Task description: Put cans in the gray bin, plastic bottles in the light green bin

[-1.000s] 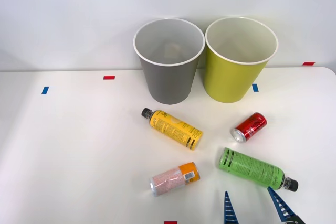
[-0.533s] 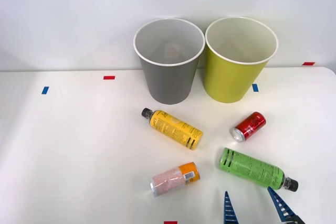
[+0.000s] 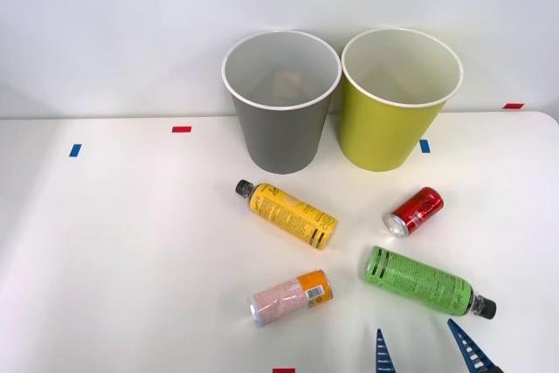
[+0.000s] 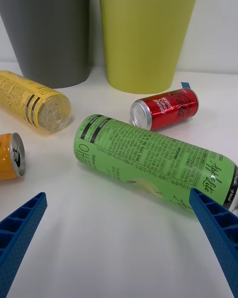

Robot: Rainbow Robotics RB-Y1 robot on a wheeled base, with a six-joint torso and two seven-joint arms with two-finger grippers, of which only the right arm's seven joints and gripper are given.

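Nothing is sorted yet: all four items are seen lying on the white bench (image 3: 105, 242). The green bottle (image 3: 419, 280) lies nearest the right end effector (image 3: 425, 351), whose blue fingers are spread wide and empty just short of it. The red can (image 3: 415, 210) lies beyond it, the yellow bottle (image 3: 286, 213) and the pink can (image 3: 290, 297) to the left. The gray bin (image 3: 279, 133) and light green bin (image 3: 384, 128) stand upright side by side at the back. Open bench is left around each item; the right edge is judged near.
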